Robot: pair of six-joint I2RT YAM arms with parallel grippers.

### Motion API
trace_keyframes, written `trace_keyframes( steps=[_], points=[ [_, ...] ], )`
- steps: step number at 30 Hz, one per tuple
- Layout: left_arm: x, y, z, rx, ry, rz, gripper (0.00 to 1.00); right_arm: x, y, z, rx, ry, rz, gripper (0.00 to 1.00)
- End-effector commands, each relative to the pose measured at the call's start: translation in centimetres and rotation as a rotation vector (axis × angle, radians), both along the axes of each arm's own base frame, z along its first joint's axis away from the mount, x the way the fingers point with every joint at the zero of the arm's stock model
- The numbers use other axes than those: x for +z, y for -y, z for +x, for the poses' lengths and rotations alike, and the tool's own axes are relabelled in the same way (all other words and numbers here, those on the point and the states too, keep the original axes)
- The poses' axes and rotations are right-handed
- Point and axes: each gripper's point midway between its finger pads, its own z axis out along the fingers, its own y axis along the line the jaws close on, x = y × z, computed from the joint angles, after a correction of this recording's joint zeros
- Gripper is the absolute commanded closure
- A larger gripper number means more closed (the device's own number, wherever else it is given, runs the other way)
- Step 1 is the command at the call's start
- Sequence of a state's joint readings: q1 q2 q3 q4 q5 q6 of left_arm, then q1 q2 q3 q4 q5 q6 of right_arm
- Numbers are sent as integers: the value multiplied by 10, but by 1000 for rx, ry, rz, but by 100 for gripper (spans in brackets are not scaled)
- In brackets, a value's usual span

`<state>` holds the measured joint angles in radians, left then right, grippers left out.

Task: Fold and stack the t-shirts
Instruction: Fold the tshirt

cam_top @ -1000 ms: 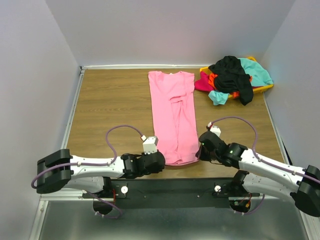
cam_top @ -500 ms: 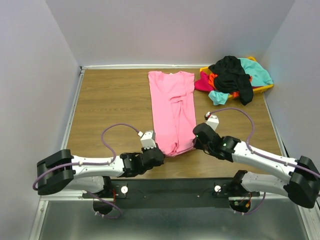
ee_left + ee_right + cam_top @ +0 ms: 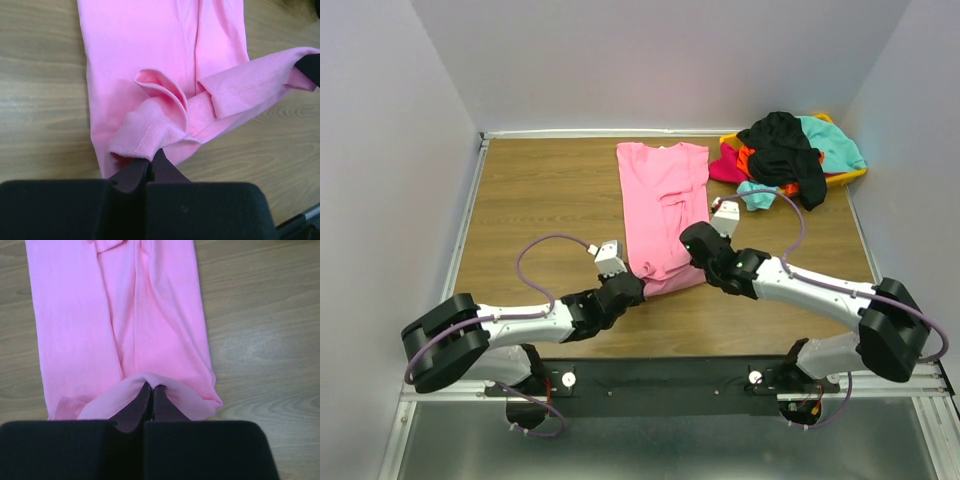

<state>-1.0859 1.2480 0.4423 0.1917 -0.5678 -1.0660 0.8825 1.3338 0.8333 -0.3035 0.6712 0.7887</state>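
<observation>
since left gripper point(image 3: 632, 287) and right gripper point(image 3: 692, 240) clamp the pink shirt point(image 3: 665, 195) by its hem point(image 3: 150, 134), you're mid-fold; next, lay it level at the collar point(image 3: 660, 149).

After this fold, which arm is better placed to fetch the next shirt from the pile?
Probably the right. The pile lies far right, nearer the right end effector; the left end effector is across the pink shirt.

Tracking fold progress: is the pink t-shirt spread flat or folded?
Partly folded: the pink t-shirt has its near hem lifted over its body, pinched by the left gripper and right gripper.
</observation>
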Motion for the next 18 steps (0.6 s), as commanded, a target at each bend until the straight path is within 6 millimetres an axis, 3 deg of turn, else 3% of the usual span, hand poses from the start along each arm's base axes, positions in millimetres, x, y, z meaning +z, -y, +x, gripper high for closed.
trace_keyframes(
  steps=[1, 7, 12, 18],
  points=[
    [12, 1, 20, -9, 99, 17, 100, 15, 7, 29, -77, 93, -80, 100],
    [32, 20, 43, -55, 166, 58, 100, 13, 7, 52, -88, 104, -77, 99],
    [38, 35, 64, -109, 201, 121, 100, 4, 12, 75, -86, 84, -60, 100],
    [43, 47, 94, -132, 228, 165, 100, 7, 18, 103, -91, 88, -45, 100]
  ],
)
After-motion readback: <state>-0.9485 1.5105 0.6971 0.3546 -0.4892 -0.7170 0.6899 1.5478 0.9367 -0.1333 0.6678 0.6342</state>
